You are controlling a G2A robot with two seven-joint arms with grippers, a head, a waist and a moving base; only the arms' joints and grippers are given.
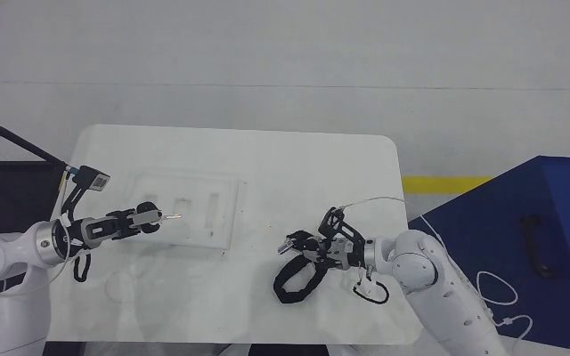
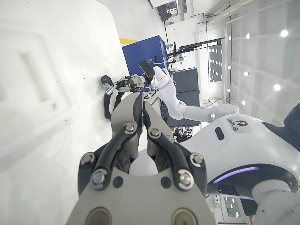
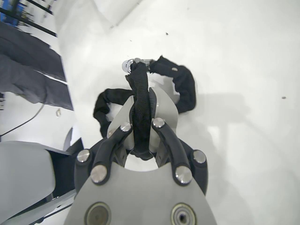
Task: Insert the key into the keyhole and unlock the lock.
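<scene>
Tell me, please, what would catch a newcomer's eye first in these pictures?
The black fabric-sleeved lock stands out most against the white table. It is looped near the table's middle, with the right gripper shut on its sleeve, close to the shiny metal cylinder. Across the table, the left gripper holds the small key over a white foam tray.
</scene>
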